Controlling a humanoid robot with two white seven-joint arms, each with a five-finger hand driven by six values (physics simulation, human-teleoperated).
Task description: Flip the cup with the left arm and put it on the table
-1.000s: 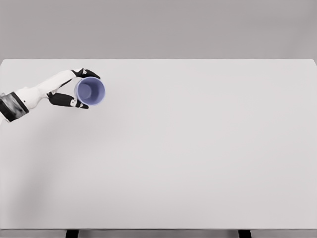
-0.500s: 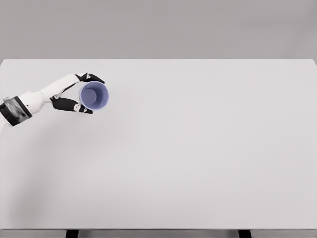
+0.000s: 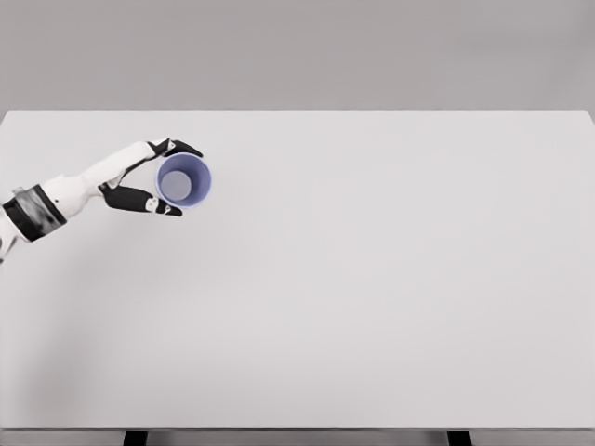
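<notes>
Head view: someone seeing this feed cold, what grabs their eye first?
The small blue-purple plastic cup at the table's far left, its open mouth facing the camera. The white left hand holds it, dark fingers above and below its rim. Everything else is wide white table.

Bright, even, diffuse light, no clear source. White table [image 3: 372, 279] nearly shadowless, just a faint grey falloff twd lower left. No glare or hotspots. Render is clean but slightly soft; cup [image 3: 183, 180] rim and left hand [image 3: 139, 181] edges a bit fuzzy. No edge distortion.
</notes>
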